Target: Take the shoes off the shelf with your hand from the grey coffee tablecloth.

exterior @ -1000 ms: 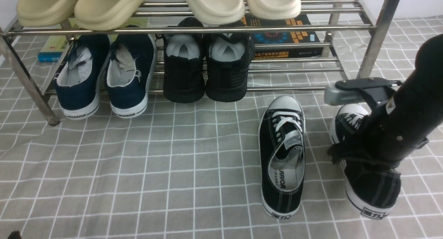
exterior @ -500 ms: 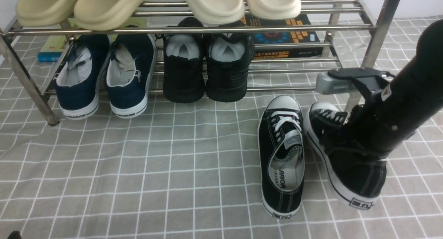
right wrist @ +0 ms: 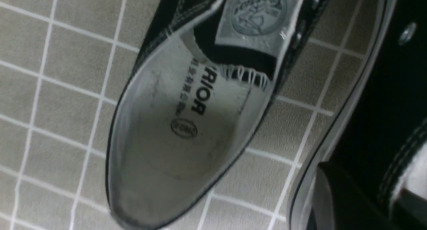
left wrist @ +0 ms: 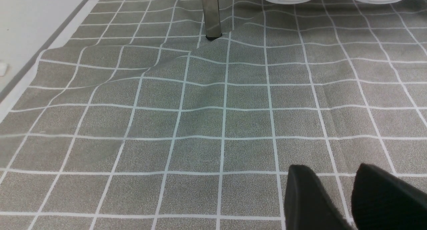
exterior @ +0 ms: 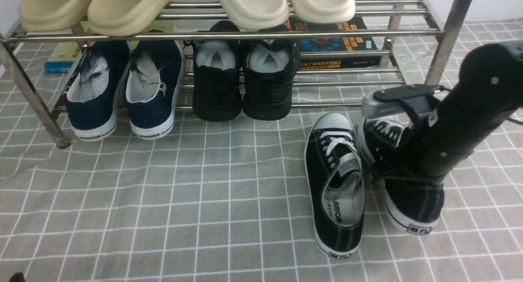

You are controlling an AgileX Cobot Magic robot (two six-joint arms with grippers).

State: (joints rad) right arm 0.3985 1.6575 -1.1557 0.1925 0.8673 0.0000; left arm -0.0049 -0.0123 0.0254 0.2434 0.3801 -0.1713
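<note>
two black canvas shoes (exterior: 337,184), white-laced, with white rubber toe caps and soles and smooth grey insoles, are just beside each other before the steel-tube shelf, the left one on the creased grid-lined tablecloth (exterior: 163,200), the right one held tilted, heel raised. right claw (exterior: 402,169) grips the right-hand one; left claw (left wrist: 333,180) narrow, empty.

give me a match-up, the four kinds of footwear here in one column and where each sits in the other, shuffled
1 navy pair
2 black knit pair
3 beige slides
4 white-laced sneakers

a top tier of the shelf
b off the shelf, front right
c lower tier, left
d lower tier, middle

Pairs: 1-c, 2-d, 3-a, 4-b
</note>
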